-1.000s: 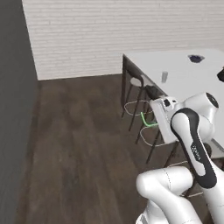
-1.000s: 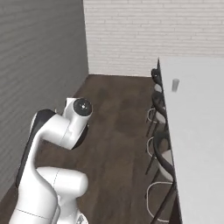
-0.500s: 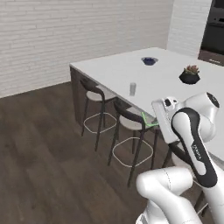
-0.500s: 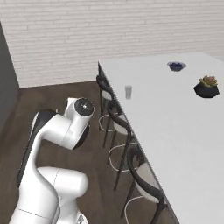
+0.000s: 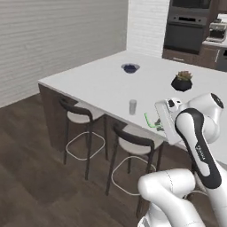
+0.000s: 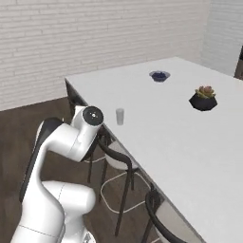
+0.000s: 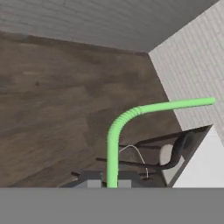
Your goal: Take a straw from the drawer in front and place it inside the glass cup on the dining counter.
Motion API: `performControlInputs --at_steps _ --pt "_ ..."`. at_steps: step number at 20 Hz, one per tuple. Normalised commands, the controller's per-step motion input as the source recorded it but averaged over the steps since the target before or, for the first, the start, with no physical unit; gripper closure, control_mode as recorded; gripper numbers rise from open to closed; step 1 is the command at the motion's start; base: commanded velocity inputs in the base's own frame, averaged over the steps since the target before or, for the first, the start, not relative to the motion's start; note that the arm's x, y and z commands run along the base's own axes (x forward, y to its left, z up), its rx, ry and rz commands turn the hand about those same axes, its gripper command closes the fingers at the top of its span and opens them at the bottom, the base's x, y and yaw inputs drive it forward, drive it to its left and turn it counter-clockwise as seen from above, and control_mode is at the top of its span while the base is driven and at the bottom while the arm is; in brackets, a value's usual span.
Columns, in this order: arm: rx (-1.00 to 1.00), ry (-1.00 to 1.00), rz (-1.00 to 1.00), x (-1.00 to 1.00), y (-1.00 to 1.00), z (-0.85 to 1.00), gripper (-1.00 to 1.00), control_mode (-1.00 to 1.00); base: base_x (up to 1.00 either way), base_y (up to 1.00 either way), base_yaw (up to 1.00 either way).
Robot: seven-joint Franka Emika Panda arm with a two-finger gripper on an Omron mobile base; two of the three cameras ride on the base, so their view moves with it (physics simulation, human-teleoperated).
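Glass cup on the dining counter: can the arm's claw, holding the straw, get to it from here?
No, still too far away: the glass cup stands alone near the dining counter edge, open above; chairs sit below.

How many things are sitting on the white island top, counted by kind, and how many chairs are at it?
Glass cup: 1
Dark bowl: 1
Potted plant: 1
Chairs: 2 in the left base view
Total: 5
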Motion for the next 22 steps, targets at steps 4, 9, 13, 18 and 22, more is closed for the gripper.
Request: performControlInputs --at_steps 4,9,13,18,22 --pt "0.0 0.0 0.0 0.0 0.0 0.0 1.0 1.0 0.73 0.84 -0.45" --pt "0.0 0.0 0.0 0.0 0.0 0.0 1.0 1.0 0.43 0.87 -0.39" --pt "0.0 0.0 0.0 0.0 0.0 0.0 1.0 1.0 0.31 0.84 -0.37" --pt "0.0 0.0 0.0 0.0 0.0 0.0 1.0 1.0 0.36 0.74 -0.39" --pt "0.0 0.0 0.0 0.0 0.0 0.0 1.0 1.0 0.46 0.45 -0.46"
